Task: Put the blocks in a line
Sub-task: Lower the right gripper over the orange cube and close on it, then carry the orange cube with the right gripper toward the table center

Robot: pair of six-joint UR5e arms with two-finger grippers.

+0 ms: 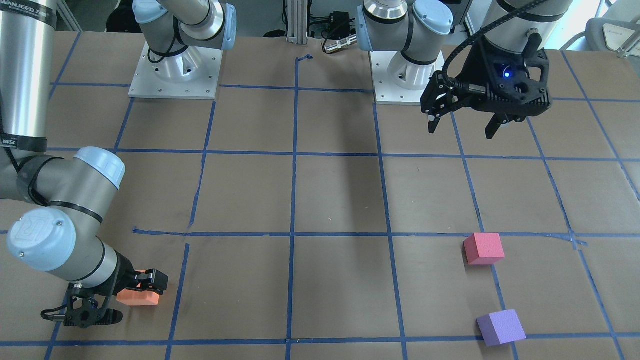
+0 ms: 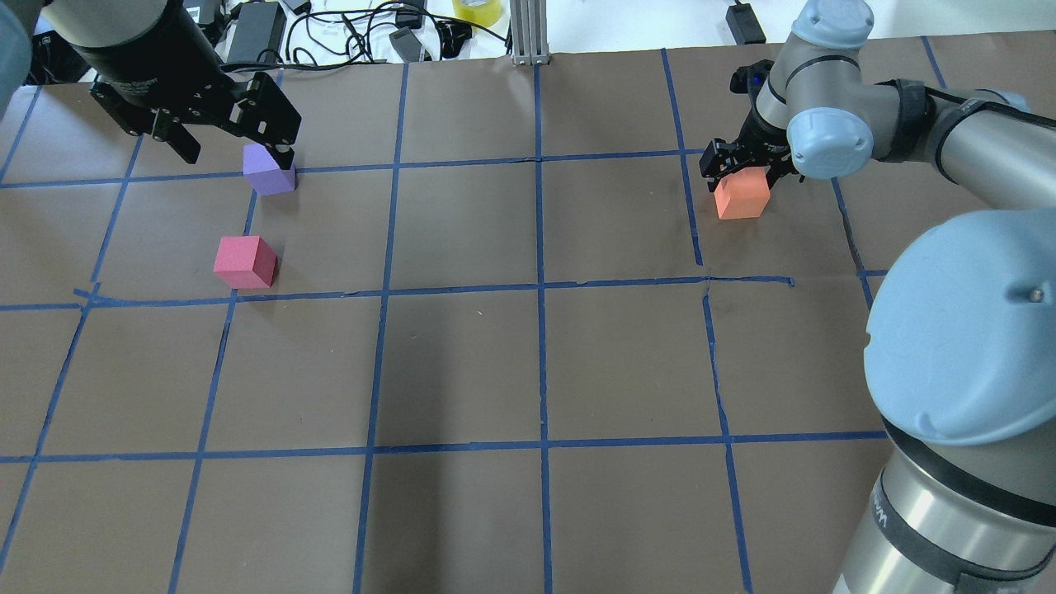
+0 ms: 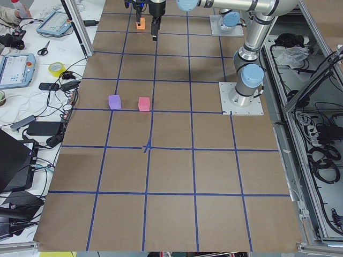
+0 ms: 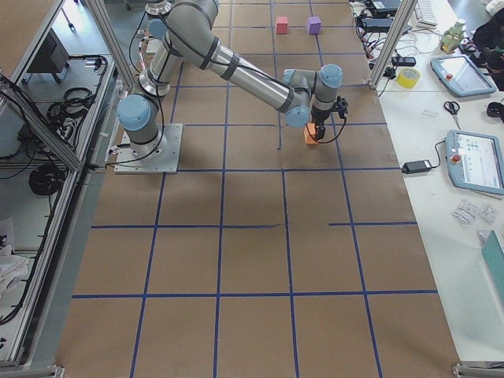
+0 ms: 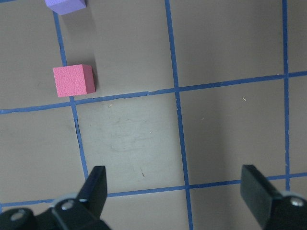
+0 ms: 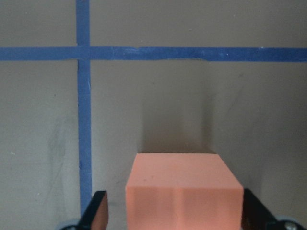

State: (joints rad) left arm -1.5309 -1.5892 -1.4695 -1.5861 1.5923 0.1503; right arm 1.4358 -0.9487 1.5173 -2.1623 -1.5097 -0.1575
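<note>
The orange block sits on the surface inside the right hand, whose fingers are spread, not pinching. It is likely light, squashy foam, so squeeze opposite flat faces gently. The left hand gapes wide and empty; the pinkish-red block and purple block lie beyond its fingertips.

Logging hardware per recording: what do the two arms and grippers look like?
The left arm and right arm are silver tubes with pale blue joint caps; one right-arm cap bears an embossed logo. The left gripper and right gripper are black, each with two flat fingers. A black braided cable runs to the left one, whose mount shows a blue light.
</note>
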